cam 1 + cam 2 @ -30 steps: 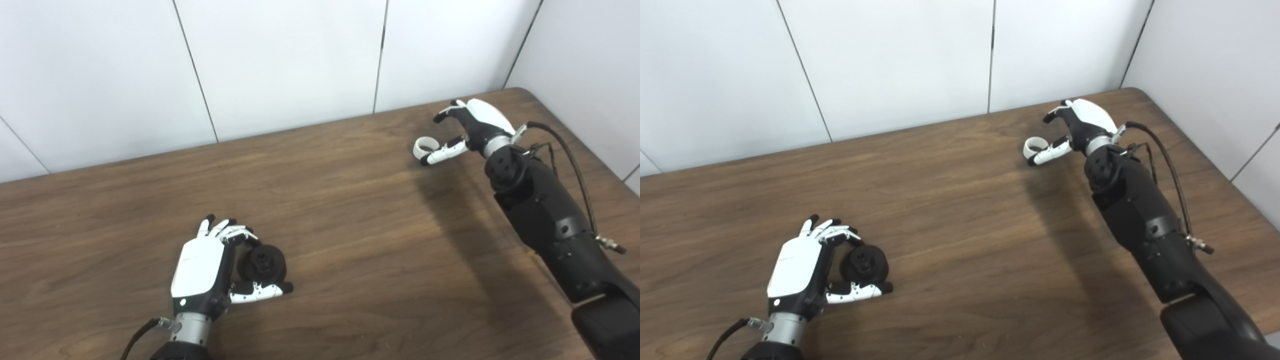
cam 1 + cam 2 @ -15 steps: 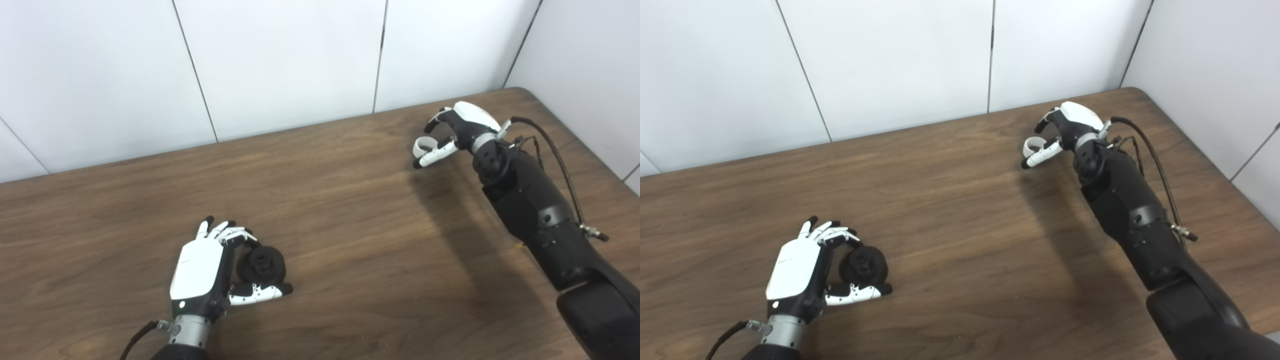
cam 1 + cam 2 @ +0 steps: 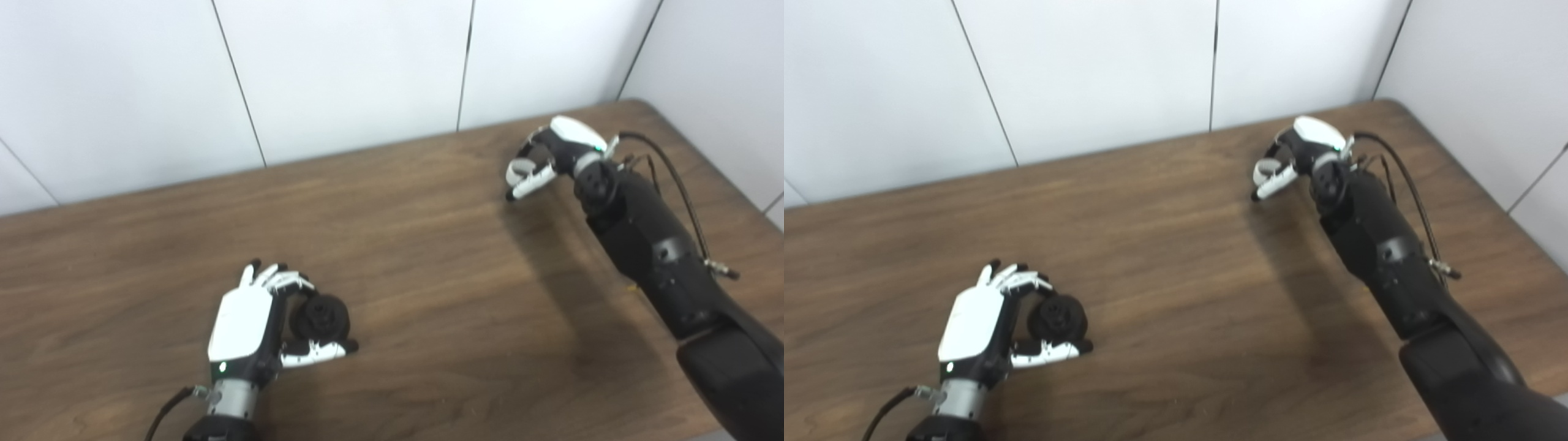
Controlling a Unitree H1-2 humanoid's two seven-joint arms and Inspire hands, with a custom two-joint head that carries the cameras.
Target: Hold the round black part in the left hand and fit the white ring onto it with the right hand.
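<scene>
The round black part [image 3: 320,316] stands tilted on the wooden table [image 3: 429,275] at the near left. My left hand [image 3: 248,321] is wrapped round it, fingers curled over its top and thumb lying along the table under it. At the far right the small white ring [image 3: 518,165] sits between the thumb and the curled fingers of my right hand [image 3: 551,152], which is closed on it close to the tabletop. I cannot tell whether the ring has left the table.
White wall panels [image 3: 343,73] run along the table's far edge and its right side. The table's rounded far-right corner [image 3: 637,104] lies just behind my right hand. My black right forearm [image 3: 661,257] crosses the table's right part, with a cable looping beside it.
My right hand has curled its fingers down around the white ring and drawn slightly left. The left hand and black part have stayed put. The whole view has shifted a little.
</scene>
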